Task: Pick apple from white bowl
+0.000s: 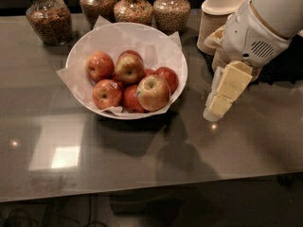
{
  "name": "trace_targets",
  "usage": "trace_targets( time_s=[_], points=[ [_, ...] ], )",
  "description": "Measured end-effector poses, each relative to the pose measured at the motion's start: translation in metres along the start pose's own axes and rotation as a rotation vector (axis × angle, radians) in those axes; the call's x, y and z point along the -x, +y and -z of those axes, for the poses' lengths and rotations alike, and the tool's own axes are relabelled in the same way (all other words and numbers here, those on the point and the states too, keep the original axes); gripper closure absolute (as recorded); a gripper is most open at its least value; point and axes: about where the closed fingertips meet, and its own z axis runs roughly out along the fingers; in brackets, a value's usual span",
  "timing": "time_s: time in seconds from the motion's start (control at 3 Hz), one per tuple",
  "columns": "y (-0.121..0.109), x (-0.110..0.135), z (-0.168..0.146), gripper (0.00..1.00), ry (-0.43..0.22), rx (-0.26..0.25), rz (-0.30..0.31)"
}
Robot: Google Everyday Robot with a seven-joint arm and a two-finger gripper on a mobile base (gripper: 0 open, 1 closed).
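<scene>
The white bowl [75, 56], wide and lined with crumpled white paper, stands on the grey table at centre left. It holds several apples. The apple [153, 92], the largest and palest, yellow-green with red streaks and its stem dimple up, lies at the bowl's front right. Redder apples lie around it, one at the left [99, 65] and one at the front [107, 93]. My gripper [221, 97] hangs down from the white arm to the right of the bowl, beside its rim and well above the table, holding nothing that I can see.
Several glass jars of grains and nuts [48, 18] line the back edge. A stack of beige paper bowls [222, 4] stands at the back right, partly behind my arm. The table's front edge [142, 190] runs across the bottom.
</scene>
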Motion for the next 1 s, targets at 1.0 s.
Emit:
trace_targets(
  time_s=[1.0],
  points=[
    [0.014, 0.062, -0.021, 0.15, -0.208, 0.04, 0.126]
  ],
)
